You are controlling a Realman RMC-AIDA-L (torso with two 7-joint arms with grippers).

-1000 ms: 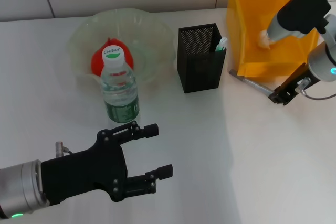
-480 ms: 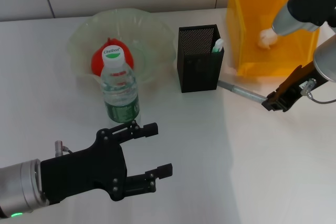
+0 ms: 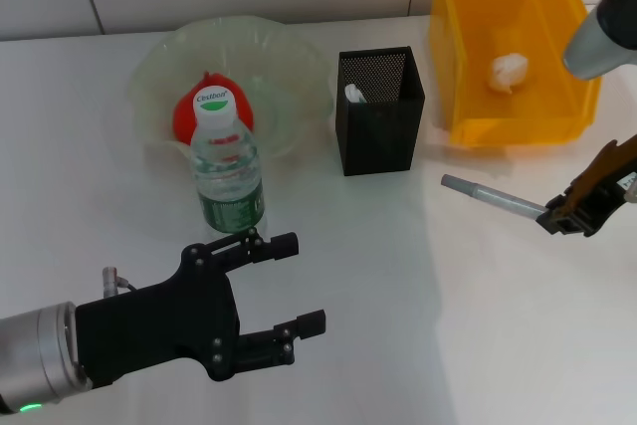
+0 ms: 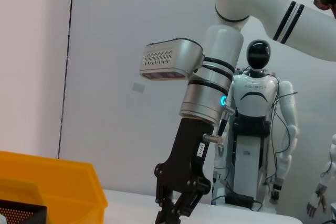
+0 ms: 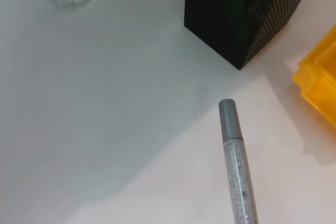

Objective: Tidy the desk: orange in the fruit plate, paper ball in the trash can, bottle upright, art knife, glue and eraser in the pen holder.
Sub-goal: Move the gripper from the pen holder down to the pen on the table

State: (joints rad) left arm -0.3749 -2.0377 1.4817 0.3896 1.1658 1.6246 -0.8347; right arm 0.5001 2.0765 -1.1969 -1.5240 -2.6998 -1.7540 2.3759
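Right claw [image 3: 575,218], partly cut off at the frame edge, grips one end of the grey art knife [image 3: 493,198] above the desk [image 3: 398,296], beside the pen holder [image 3: 380,111]; left claw [image 3: 299,284] hovers spread wide, empty

We see the orange [image 3: 187,114] lying in the clear fruit plate [image 3: 269,57], with the bottle [image 3: 226,161] upright (green label, white cap) just in front of it. The black mesh pen holder [image 3: 378,111] stands between plate and yellow trash can [image 3: 468,57], which holds the paper ball [image 3: 509,70]. The grey art knife [image 3: 493,197] is held tilted above the worktop by the right gripper [image 3: 572,216].
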